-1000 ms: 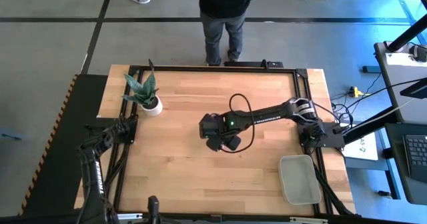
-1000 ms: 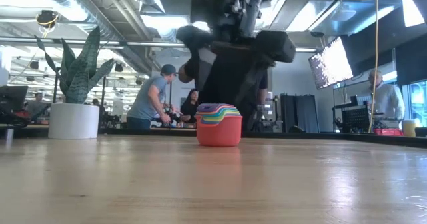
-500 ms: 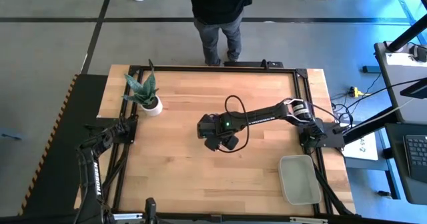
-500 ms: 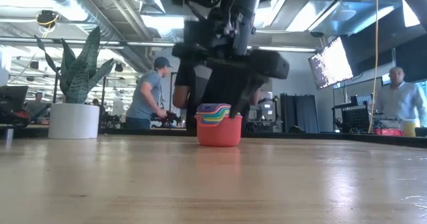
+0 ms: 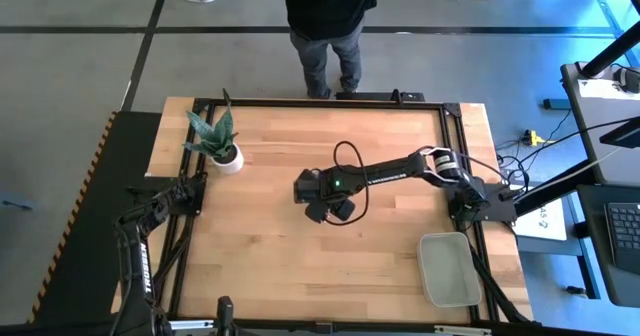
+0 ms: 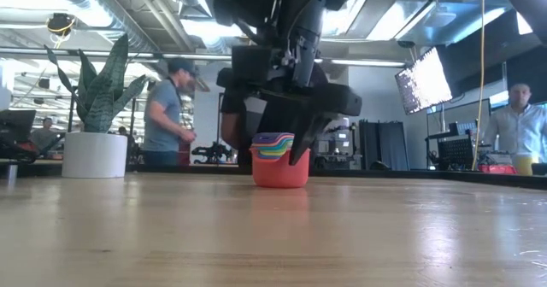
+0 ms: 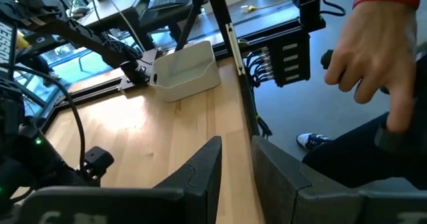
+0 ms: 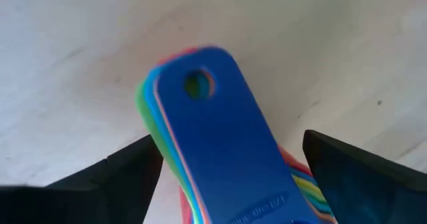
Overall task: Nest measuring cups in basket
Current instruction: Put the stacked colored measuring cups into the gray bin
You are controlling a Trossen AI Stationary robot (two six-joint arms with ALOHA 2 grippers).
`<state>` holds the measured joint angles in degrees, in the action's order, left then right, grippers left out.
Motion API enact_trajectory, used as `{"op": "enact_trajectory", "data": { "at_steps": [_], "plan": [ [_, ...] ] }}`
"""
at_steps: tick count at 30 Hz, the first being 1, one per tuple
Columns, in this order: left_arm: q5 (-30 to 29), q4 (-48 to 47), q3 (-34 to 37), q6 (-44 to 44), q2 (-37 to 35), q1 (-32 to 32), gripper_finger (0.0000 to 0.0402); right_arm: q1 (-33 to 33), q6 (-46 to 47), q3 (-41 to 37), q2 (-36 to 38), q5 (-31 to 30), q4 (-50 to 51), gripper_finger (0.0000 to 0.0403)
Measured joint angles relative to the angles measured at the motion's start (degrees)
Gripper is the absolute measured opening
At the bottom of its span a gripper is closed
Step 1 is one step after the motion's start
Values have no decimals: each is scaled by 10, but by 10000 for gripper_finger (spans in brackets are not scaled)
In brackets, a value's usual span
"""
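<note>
The measuring cups [image 6: 279,163] stand nested in one stack on the table's middle, a red cup outermost. Their flat handles lie stacked, with a blue handle [image 8: 220,137] on top. My right gripper [image 6: 275,150] hangs over the stack, pointing steeply down and open. One finger [image 8: 127,177] stands on each side of the handles with bare table showing between. The basket [image 5: 450,268] rests on the table's near right corner and holds nothing. My left gripper [image 7: 235,157] waits by the table's near left corner, its fingers a narrow gap apart with nothing between.
A white pot with a spiky plant [image 5: 222,148] stands at the far left of the table. A person [image 5: 330,16] stands just past the far edge, and a hand [image 7: 373,57] shows in the left wrist view. Bare wood lies between the stack and the basket.
My right gripper has come down over the cup stack and drifted a little toward the table's left edge, staying open. Its fingers now reach down beside the stack's rim. The cups have kept still.
</note>
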<state>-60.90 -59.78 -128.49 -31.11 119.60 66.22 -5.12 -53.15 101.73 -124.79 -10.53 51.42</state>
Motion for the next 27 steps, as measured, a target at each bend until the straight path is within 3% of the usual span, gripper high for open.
{"op": "enact_trajectory", "data": {
  "at_steps": [6, 15, 27],
  "plan": [
    [3, -3, 0, -4, 0, 0, 76, 14, -13, 0, 0, 1, -3, 352],
    [4, -8, 0, -8, -1, 0, 76, 17, -29, 0, 0, 18, -14, 312],
    [4, -22, 0, -33, -1, 0, 76, 19, -28, 0, 0, 20, -18, 309]
  ]
}}
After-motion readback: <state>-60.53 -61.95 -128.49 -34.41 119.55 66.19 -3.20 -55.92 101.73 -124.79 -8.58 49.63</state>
